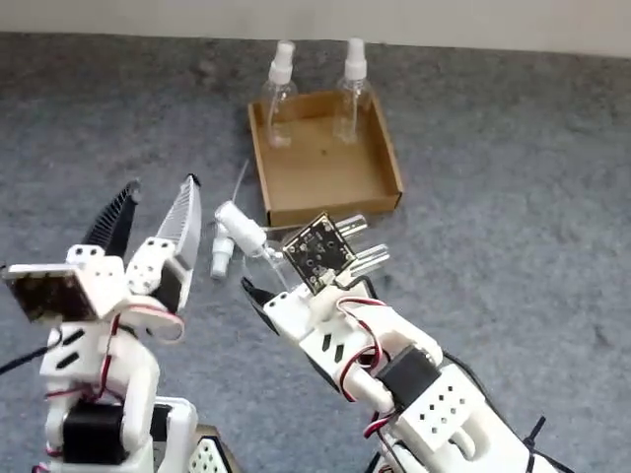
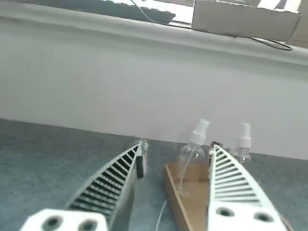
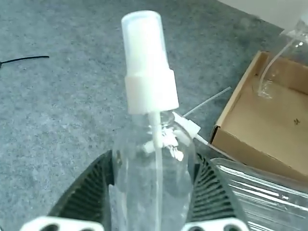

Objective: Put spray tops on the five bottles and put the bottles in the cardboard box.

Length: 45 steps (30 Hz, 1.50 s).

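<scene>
The grey, carpet-like table surface carries an open cardboard box toward its far side. Loose spray tops lie near the box's front left corner. Clear bottles lie on their sides just before its front wall.

The work surface is a grey, short-pile carpet. A white wall rises at its far edge. On the ledge above the wall sit a dark flat object and a pale carton, with a thin dark cable running just below the carton. A thin black strand lies flat on the carpet.
</scene>
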Motion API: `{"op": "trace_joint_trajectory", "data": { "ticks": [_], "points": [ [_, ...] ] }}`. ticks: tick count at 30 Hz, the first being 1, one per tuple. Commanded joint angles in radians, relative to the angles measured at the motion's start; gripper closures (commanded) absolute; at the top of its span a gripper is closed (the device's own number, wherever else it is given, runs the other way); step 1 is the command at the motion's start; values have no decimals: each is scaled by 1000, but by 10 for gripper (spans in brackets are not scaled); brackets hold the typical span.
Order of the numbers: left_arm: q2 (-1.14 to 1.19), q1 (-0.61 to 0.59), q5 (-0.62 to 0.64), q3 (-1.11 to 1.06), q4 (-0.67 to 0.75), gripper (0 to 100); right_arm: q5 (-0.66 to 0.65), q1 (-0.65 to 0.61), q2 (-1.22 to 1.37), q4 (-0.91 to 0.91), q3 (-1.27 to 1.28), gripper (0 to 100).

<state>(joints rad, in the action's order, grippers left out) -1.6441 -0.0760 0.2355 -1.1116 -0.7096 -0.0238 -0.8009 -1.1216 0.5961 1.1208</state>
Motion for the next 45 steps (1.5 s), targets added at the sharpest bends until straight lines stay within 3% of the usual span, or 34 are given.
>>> {"op": "trace_joint_trajectory", "data": {
  "ticks": [1,8,21,26,33,38,45],
  "points": [
    [114,12,-8,-18,97,839,3,8,-27,-27,-13,995],
    [205,159,-112,-18,97,839,3,13,-27,-27,-12,995],
    [205,166,-114,-16,92,839,2,13,-28,-25,-8,995],
    [205,162,-115,81,-35,838,2,27,-28,-25,-16,995],
    [206,79,-120,240,-210,837,9,189,-19,-51,-58,995],
    [211,81,-301,196,-315,839,9,257,64,-94,-185,995],
    [205,85,-292,73,-373,821,12,255,366,-97,-449,995]
  ]
}}
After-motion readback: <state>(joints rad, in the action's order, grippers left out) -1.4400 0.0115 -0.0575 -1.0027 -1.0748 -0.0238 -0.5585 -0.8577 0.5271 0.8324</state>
